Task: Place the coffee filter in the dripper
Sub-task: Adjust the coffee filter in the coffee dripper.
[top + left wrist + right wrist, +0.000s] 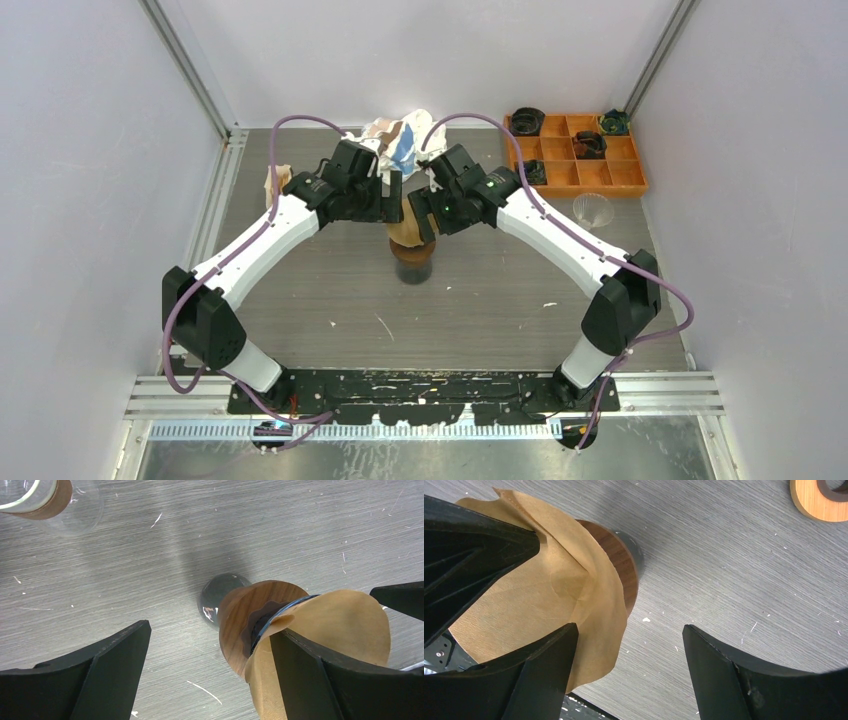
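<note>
The dripper (413,262) stands mid-table, a dark base with a wooden collar (243,621) (623,562). A brown paper coffee filter (405,232) (345,625) (531,605) sits opened as a cone on top of it. My left gripper (385,205) (210,630) is open, its right finger pressed into the filter's cone and its left finger over bare table. Facing it, my right gripper (428,210) (629,627) is open, its left finger against the filter and the other finger clear of it. Neither gripper is shut on anything.
An orange compartment tray (620,180) with dark parts is at the back right, a clear glass funnel (593,210) in front of it. Crumpled cloth (398,135) lies behind the grippers. A glass piece with a brown collar (45,502) and a wooden ring (819,505) lie nearby.
</note>
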